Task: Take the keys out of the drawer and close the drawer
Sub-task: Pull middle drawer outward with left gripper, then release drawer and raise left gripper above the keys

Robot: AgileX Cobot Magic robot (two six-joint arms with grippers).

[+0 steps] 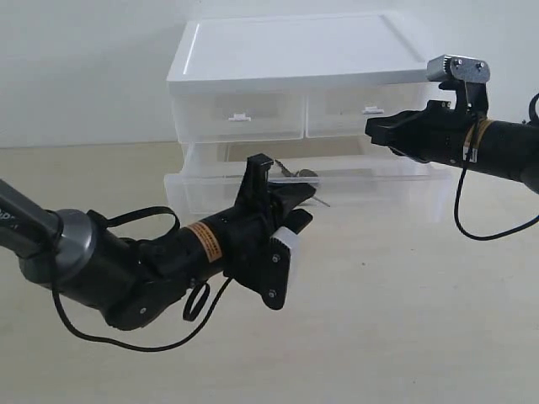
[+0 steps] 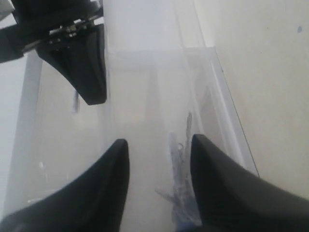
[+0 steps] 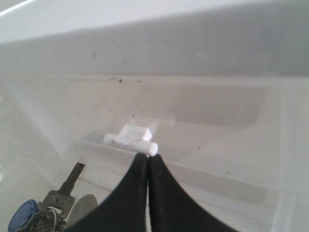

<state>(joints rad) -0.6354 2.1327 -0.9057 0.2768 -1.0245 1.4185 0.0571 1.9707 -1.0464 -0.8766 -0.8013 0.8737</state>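
The wide translucent drawer is pulled out of the white unit. Inside it lie the keys, a silver bunch with a blue tag. My left gripper is outside the drawer, in front of its front panel, and is open. The keys lie beyond its fingertips, behind the front panel, and nothing is gripped. My right gripper hovers above the drawer's right part, shut and empty. Its tips are just in front of the white tab handle of the right half-width drawer.
Two half-width translucent drawers sit closed above the open one. The right arm crosses over the drawer's far part in the left wrist view. The drawer's side wall runs next to the keys. The unit stands on a beige tabletop.
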